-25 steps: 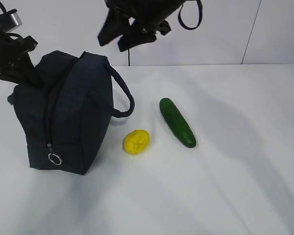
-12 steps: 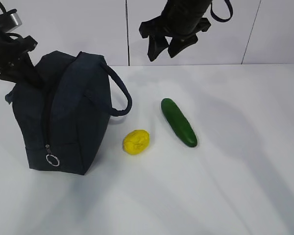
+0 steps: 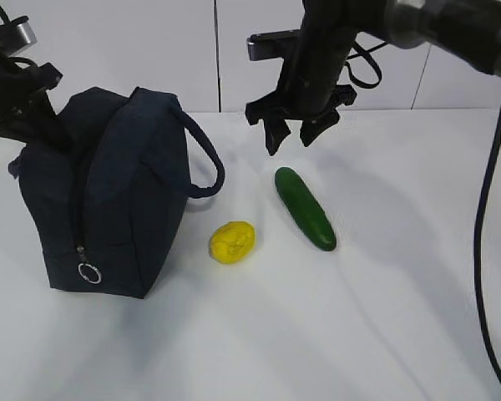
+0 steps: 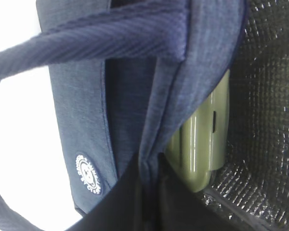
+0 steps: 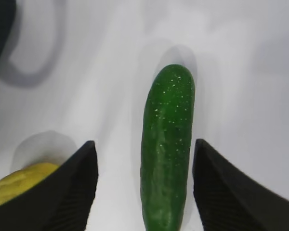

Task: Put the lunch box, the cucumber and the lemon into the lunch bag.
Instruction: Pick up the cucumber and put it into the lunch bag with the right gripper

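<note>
The dark navy lunch bag [image 3: 108, 200] stands at the left with its top held apart. My left gripper [image 3: 33, 125] is shut on its rim. In the left wrist view the fabric [image 4: 86, 120] is pinched between the dark fingers of the left gripper [image 4: 151, 192]. The sage-green lunch box [image 4: 202, 149] stands on edge inside, against the silvery lining. The cucumber [image 3: 303, 209] and the lemon [image 3: 232, 242] lie on the table right of the bag. My right gripper [image 3: 290, 138] hangs open just above the cucumber's far end. From the wrist, the right gripper [image 5: 144, 144] straddles the cucumber [image 5: 166, 154], with the lemon [image 5: 17, 185] at lower left.
One bag handle [image 3: 204, 159] loops out to the right towards the lemon. A black cable [image 3: 484, 209] hangs down the right side. A silver ring pull [image 3: 89, 273] dangles low on the bag's front. White wall panels stand behind the white table [image 3: 317, 334].
My right gripper has swung right from above the bag and come down over the cucumber, its jaws a little wider. The left gripper keeps its hold on the bag, which shifted slightly.
</note>
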Controlling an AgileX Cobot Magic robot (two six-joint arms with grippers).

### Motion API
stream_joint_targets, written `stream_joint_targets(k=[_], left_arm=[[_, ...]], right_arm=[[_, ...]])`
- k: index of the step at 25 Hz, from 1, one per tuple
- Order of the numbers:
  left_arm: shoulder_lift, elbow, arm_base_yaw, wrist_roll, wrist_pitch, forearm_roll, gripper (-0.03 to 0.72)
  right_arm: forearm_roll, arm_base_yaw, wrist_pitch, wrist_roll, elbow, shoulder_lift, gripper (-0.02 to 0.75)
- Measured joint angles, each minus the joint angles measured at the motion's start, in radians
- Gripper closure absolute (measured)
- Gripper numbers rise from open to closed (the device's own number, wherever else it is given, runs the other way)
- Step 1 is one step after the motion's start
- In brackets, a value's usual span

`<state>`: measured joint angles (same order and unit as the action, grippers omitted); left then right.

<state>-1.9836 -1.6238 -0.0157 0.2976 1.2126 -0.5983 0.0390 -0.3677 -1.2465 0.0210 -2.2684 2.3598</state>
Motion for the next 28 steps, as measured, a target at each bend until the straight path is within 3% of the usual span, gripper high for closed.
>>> stream_joint_targets(k=[18,28], left_arm=[[0.000,0.000,0.000,0.008,0.000,0.009,0.703],[0.000,0.000,0.000,0.009,0.000,0.015,0.703]], right_arm=[[0.004,0.012,0.008,0.012,0.000,0.125,0.271],[0.032,0.072,0.010,0.012,0.002,0.141,0.271]])
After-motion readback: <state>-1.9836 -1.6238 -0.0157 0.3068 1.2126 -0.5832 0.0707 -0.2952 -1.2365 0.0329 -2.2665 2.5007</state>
